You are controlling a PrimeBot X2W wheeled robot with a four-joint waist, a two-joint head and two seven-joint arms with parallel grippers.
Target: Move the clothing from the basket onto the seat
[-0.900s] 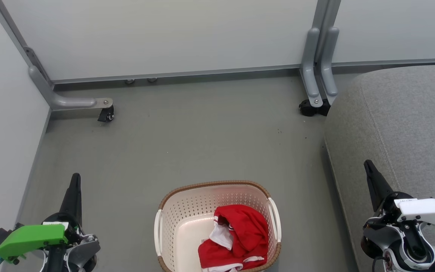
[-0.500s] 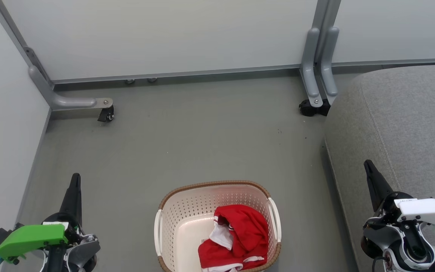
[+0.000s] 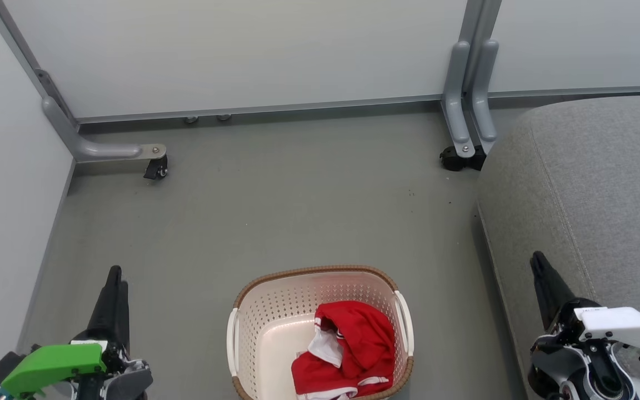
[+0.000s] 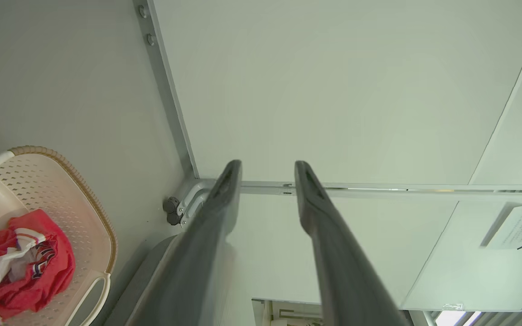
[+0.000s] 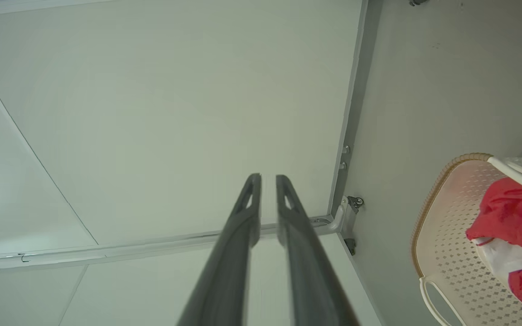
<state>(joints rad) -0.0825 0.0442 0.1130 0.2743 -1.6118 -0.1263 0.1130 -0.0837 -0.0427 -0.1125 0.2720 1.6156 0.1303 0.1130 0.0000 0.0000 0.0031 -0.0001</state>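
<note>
Grey floor (image 3: 275, 194): cream perforated basket (image 3: 309, 271), red fabric clothing (image 3: 353, 344).
Left claw (image 4: 266, 165) parted, right claw (image 5: 264, 176) slightly parted, both empty; tangled garments may spill.

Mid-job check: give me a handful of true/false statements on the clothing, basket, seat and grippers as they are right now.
The clothing lies in the basket. True.
The left gripper holds the clothing. False: it is open over the floor, apart from the basket.
The seat is on the robot's right of the basket. True.
The right gripper touches the basket. False: it hangs by the seat's edge, apart from the basket.
A garment lies on the seat. False: the red fabric is in the basket.
</note>
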